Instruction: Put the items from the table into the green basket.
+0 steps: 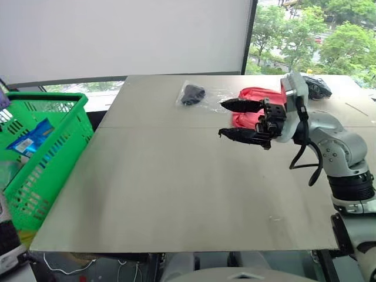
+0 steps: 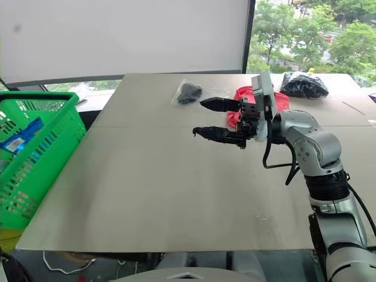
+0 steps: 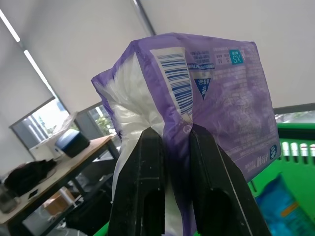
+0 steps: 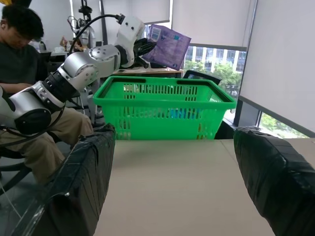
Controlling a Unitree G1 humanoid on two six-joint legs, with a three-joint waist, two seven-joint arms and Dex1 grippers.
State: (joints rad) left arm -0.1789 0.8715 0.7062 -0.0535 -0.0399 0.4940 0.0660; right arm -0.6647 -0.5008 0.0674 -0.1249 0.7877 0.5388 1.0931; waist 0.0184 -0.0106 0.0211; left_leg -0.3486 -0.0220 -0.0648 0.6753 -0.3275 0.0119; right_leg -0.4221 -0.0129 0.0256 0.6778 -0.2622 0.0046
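My left gripper [image 3: 172, 135] is shut on the purple tissue pack [image 3: 206, 98]. In the right wrist view the pack [image 4: 170, 46] hangs above the green basket [image 4: 162, 105]. That basket [image 1: 41, 153] stands off the table's left edge with a blue packet [image 1: 32, 138] inside. Over the middle of the table [image 1: 176, 188] my right gripper [image 1: 222, 119] is open and empty, pointing left. Just behind it lies the red zip pouch [image 1: 254, 93]. The clear bag with a black object [image 1: 192, 94] lies further left, and the black crinkly bag [image 2: 304, 84] at the far right.
A person [image 4: 19, 49] sits beyond the basket, next to my left arm. A white blind and a window with trees stand behind the table. The table's left edge runs right beside the basket rim.
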